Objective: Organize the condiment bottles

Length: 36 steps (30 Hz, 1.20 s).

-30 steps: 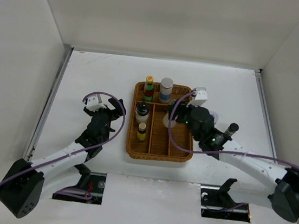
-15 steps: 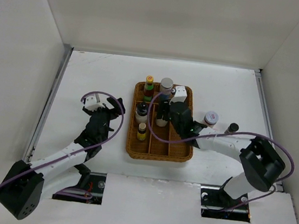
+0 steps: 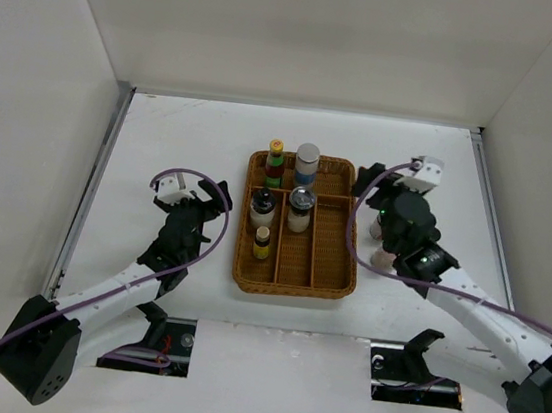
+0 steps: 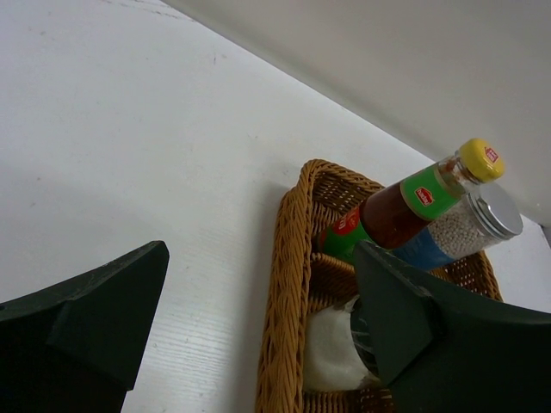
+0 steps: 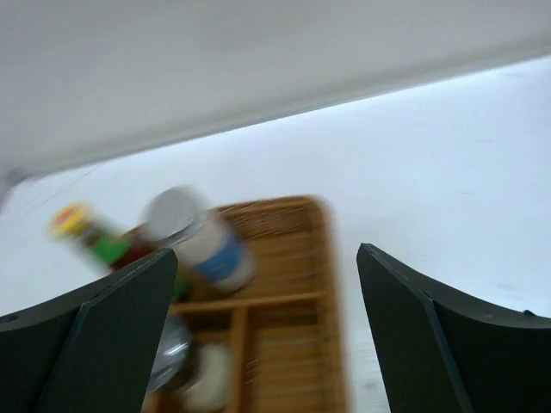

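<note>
Condiment bottles, five visible, all upright inside the wicker tray (image 3: pixel 292 291). Back compartment: yellow-capped bottle (image 3: pixel 274 162) with green and red label, just beside the blue-labelled jar (image 3: pixel 306 166). Left lane: black-capped bottle (image 3: pixel 262 206), with the small bottle (image 3: pixel 262 242) nearer the arms. Middle lane, far end: silver-lidded jar (image 3: pixel 300 209). The right lane shows only wicker, presumably kept for what remains. A pinkish patch under the right forearm may be another jar on the table (image 3: pixel 184 135); the arm hides too much to tell. Right gripper (image 5: pixel 264 251): fingers spread wide, nothing between them, poised over the table just off the tray's right rim, a position suited to reaching items on that side. Left gripper (image 4: pixel 258 249): likewise released and unladen, held left of the tray, apparently keeping the way clear.
</note>
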Tool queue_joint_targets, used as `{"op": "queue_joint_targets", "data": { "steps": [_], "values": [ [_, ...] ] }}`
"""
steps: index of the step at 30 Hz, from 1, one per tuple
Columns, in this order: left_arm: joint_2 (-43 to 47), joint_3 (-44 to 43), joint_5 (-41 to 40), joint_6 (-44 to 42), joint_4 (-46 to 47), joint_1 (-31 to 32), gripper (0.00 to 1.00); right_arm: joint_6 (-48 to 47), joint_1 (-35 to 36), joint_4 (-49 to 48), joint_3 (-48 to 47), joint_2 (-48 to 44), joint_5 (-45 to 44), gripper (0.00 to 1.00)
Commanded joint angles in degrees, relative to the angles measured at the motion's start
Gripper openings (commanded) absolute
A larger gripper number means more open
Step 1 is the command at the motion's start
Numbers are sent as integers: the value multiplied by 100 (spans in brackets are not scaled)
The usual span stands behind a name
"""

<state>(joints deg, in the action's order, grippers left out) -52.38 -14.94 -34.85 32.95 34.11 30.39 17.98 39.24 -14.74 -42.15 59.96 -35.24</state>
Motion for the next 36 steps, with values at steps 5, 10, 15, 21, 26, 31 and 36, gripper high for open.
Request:
{"op": "queue_joint_targets", "data": {
  "steps": [5,10,15,21,26,31,36],
  "values": [
    [-62,0,233,159,351,76,89,478,-992,2054,-38,524,-826,93],
    [-36,17,295,194,342,76,89,470,-1380,1976,-162,1183,-642,93],
    [-35,35,321,203,333,76,89,426,-1626,1642,-144,1535,51,92],
    [-237,-9,382,221,351,85,89,584,-1723,1641,-311,1896,290,87],
    [-255,-9,383,229,360,50,89,654,-1776,1676,-320,2010,413,82],
    [-264,-18,383,238,360,50,89,724,-1749,1791,-268,1888,378,64],
    [-299,-27,383,247,360,76,89,646,-1741,1107,-258,1080,-61,53]
  ]
}}
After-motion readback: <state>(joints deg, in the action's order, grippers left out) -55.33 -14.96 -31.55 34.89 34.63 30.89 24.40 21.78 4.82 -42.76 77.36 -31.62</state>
